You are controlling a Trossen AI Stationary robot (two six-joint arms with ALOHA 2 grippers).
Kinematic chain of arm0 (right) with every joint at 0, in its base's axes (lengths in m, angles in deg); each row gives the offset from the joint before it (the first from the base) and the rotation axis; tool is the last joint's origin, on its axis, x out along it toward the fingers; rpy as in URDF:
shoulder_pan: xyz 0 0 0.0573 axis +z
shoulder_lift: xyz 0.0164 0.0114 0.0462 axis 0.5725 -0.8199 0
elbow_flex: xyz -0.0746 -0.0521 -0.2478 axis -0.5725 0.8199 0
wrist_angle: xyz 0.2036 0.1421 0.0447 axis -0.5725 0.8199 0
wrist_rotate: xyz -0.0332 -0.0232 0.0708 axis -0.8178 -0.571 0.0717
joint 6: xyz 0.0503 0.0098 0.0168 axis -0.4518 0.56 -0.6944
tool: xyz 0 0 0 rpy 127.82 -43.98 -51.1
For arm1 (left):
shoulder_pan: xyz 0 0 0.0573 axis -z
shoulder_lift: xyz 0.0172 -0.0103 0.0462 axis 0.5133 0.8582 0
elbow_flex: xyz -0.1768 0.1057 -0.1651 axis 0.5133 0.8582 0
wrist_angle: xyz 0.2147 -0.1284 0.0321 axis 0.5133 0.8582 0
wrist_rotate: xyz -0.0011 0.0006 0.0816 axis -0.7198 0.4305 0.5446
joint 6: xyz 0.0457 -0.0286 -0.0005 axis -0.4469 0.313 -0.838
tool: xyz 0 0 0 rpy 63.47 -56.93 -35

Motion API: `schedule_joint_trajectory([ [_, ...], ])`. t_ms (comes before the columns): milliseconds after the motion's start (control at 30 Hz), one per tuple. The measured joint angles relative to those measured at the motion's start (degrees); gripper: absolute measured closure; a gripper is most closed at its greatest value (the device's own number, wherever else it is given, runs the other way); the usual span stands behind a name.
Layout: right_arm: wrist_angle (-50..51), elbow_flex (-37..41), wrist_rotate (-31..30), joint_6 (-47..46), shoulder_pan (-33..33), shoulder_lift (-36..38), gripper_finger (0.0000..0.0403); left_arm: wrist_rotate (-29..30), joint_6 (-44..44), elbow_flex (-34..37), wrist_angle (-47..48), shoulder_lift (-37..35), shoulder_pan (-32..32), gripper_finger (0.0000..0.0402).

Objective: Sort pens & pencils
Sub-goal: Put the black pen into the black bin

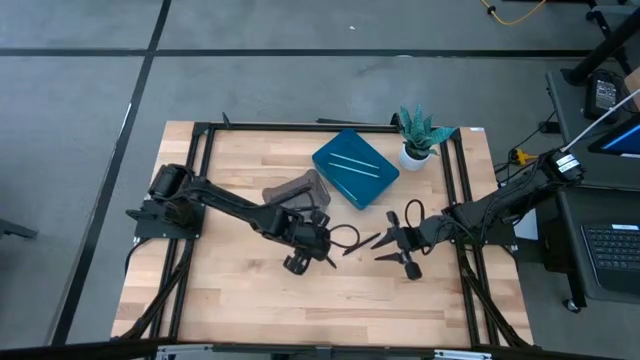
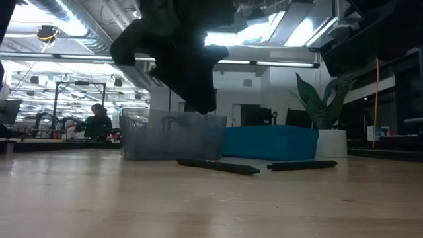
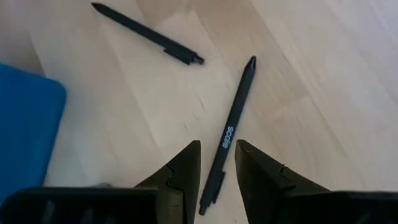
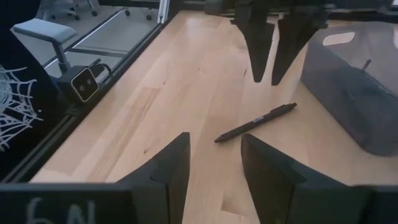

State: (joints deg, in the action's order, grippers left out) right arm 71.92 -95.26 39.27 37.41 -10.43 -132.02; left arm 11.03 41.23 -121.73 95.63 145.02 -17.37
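Two black pens lie on the wooden worktop (image 1: 250, 300), just in front of the blue tray (image 1: 355, 168), which serves as the landmark here. The nearer pen (image 3: 227, 134), printed with a small white word, lies directly under the left end effector (image 3: 217, 168); the two dark fingers (image 3: 186, 171) stand apart on either side of its barrel, hanging above it without closing on it. The second pen (image 3: 146, 32) rests close by, a little nearer the tray, the two not touching.

On the tray show two pale reflections of the ceiling lights, side by side and parallel. Left of the tray stands a grey translucent bin (image 1: 298, 190), with something dark inside that cannot be made out. A potted plant (image 1: 418, 135) in a white pot stands just right of the tray.

The right end effector (image 4: 214, 165) is in front of the tray and to its right, fingers part open and empty, facing the left one across the pens.

In the low view a person (image 2: 97, 121) sits far back in the room beyond the worktop.
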Motion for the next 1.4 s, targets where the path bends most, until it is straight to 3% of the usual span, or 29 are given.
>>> schedule_joint_trajectory([
  [467,0.27,0.0,1.26,-1.16,0.15,0.0,0.0258,-2.3,-7.09,-0.86,0.96,5.81,-0.28,0.0308],
  [967,0.29,0.0,1.26,-1.03,0.14,-0.02,0.0258,-2.58,-8.86,-0.87,-1.05,7.01,-2.34,0.0308],
  [1400,0.28,0.0,1.26,-0.93,0.15,-0.02,0.0258,-6.32,-8.92,-0.85,-1.78,8.4,-2.64,0.0308],
])
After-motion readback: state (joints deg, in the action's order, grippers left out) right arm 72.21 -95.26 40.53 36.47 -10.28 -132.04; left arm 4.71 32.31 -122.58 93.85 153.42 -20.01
